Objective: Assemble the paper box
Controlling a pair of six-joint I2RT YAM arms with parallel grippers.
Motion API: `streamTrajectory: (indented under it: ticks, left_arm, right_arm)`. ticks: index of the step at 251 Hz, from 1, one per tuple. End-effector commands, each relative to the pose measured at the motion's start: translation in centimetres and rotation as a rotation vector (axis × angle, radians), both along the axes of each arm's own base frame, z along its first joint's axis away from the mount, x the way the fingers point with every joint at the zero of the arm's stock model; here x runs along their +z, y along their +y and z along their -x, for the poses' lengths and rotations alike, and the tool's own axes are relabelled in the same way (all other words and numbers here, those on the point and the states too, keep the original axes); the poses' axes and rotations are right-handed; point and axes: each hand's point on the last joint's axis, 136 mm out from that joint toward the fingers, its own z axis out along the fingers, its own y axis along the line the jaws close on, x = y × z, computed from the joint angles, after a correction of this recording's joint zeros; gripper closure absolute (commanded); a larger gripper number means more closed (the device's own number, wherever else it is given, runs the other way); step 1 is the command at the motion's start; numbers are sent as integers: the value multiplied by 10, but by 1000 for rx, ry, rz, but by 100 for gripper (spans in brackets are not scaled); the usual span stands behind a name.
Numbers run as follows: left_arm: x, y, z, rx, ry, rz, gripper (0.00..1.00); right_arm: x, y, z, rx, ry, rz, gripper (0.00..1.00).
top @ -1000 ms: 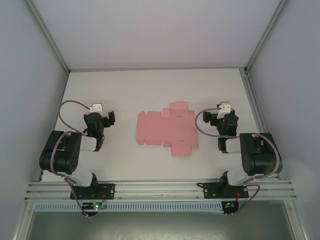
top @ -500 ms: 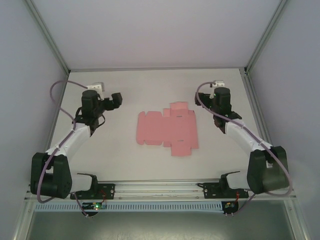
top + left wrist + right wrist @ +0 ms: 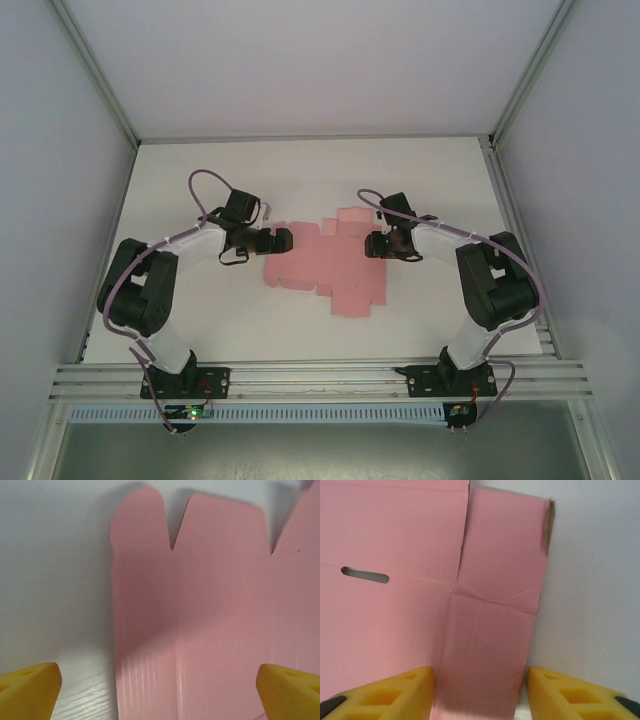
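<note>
Centre frame, we see the left end effector (image 3: 282,241) wide open and right end effector (image 3: 373,245) half open, gripping nothing, flanking the box (image 3: 330,268).

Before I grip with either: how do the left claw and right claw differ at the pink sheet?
The left claw is at the paper box sheet's left edge, the right claw at its right edge. The left claw's fingers are spread wide, bracketing the rounded tab panel and more; the right claw's sit closer, straddling one narrow creased strip. Both are open, one finger over the sheet, one over the table.
</note>
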Motion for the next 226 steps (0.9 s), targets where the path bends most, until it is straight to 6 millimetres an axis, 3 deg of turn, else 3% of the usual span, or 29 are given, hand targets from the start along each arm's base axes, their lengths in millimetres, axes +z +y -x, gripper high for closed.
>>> streamTrajectory:
  ticks: [1, 36, 72, 87, 108, 139, 182, 226]
  left_arm:
    - [-10, -10, 10, -11, 96, 66, 0]
    - [-4, -29, 7, -49, 93, 180, 5]
    - [17, -49, 4, -97, 49, 333, 25]
    - [28, -54, 1, -105, 21, 381, 38]
    - [44, -57, -2, -117, -24, 407, 63]
    - [74, -53, -4, -126, -130, 398, 100]
    - [128, -56, 12, -235, -338, 467, 100]
    - [192, -62, 37, -312, -497, 631, 100]
  right_arm:
    - [-18, -4, 14, -33, 87, 26, 51]
    - [-24, -4, 14, -45, 104, 36, 51]
    - [-28, -3, 13, -43, 102, 36, 51]
    - [-27, -4, 11, -50, 92, 39, 51]
    - [-21, -4, 9, -49, 71, 33, 50]
    - [6, -6, 0, -40, -24, -29, 46]
    - [68, 3, -7, 50, -222, -391, 25]
    - [124, 24, 16, 260, -339, -695, 21]
